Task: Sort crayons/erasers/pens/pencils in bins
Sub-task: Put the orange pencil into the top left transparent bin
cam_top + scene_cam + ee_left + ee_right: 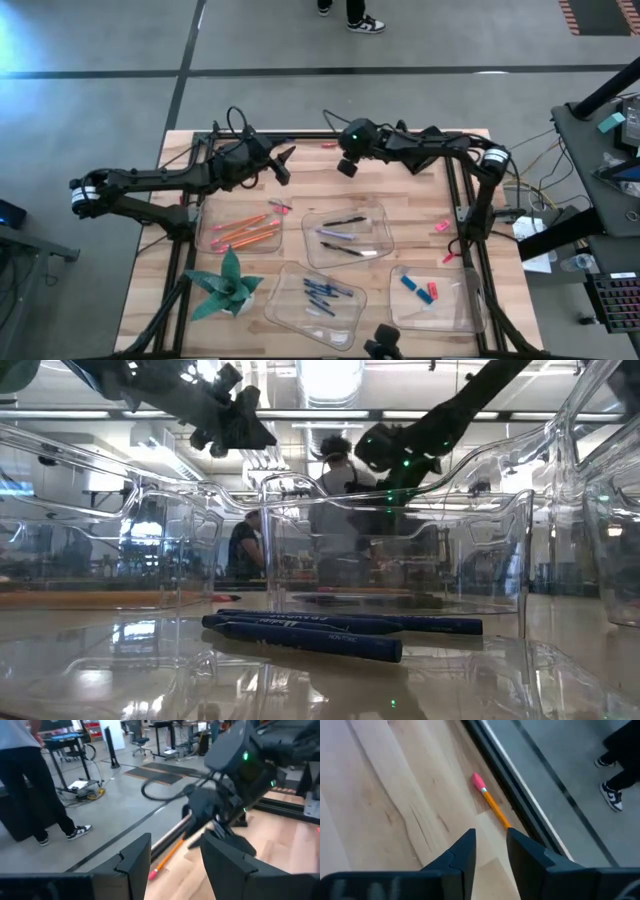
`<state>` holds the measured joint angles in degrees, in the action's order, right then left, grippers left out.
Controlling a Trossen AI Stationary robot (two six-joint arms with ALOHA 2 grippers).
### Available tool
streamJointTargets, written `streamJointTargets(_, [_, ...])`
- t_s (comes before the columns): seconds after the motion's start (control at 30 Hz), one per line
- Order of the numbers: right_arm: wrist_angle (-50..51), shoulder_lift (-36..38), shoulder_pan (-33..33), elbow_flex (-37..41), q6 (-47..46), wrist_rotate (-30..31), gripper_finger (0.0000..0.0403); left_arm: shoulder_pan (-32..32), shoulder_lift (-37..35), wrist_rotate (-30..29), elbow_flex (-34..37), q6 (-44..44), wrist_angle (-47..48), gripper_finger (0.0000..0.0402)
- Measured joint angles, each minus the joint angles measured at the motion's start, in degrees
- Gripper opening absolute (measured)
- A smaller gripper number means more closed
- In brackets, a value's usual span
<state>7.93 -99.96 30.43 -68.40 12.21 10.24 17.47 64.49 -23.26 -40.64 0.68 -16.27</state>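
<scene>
right gripper [490, 847]: hovering over the far edge of the table [400, 215], fingers pointing down at a stray pencil [492, 805]; jaws standing narrowly apart, holding nothing (pencil tip is running in between and under the fingertips in the right wrist view, contact not clear).
stray pencil: orange stick with a pink eraser end, lying flat on the wood just beside the table's dark far rail; also showing in the left wrist view [167, 856], below the right arm's wrist.
left gripper [283, 165]: hanging above the far-left part of the table, aiming toward the right gripper; jaws sitting open, empty.
bins: four clear tubs on the near half of the table.
pencil bin [243, 232]: left one, holding several orange and red pencils lying roughly parallel.
pen bin [350, 236]: centre, a few dark sticks lying in it.
crayon bin [315, 299]: near centre, holding short blue sticks (same blue sticks are filling the foreground of the low view [310, 640]).
eraser bin [432, 296]: near right, two blue blocks and a red block inside.
loose items: pink eraser [442, 226] lying on bare wood right of the pen bin; small red piece [449, 258] near the right rail; small pinkish bit [279, 206] just beyond the pencil bin.
green paper plant [228, 285]: sitting at the near-left corner, beside the crayon bin.
people: standing beyond the far edge, shoes [365, 23] showing on the floor.
</scene>
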Motion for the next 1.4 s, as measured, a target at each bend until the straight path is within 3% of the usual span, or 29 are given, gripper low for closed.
streamJointTargets(0.13, [6.43,-3.29,0.77,-4.98,1.43,-0.99,0.0127,0.05,0.0,-3.7,0.01,0.17,0.53,0.0158])
streamJointTargets(0.3, [11.23,-7.09,3.63,-10.32,3.95,-13.04,0.0154,0.11,0.0,-4.42,0.04,1.85,1.41,0.0158])
streamJointTargets(0.37, [11.9,-8.58,4.63,-11.75,5.78,-15.22,0.0158,0.13,0.0,-4.44,0.07,3.16,1.86,0.0158])
streamJointTargets(0.53, [12.3,-12.82,7.2,-16.81,7.77,-15.2,0.0157,0.52,0.0,-4.49,0.13,5.67,1.99,0.0158])
streamJointTargets(0.97, [25.48,-24.06,10.68,-32.02,12.86,-15.24,0.012,2.54,0.0,-4.53,0.15,6.22,3.08,0.0158])
streamJointTargets(1.4, [30.58,-24.35,10.61,-32.65,25.7,-15.35,0.0106,3.17,0.0,-4.5,0.21,6.31,3.32,0.0158])
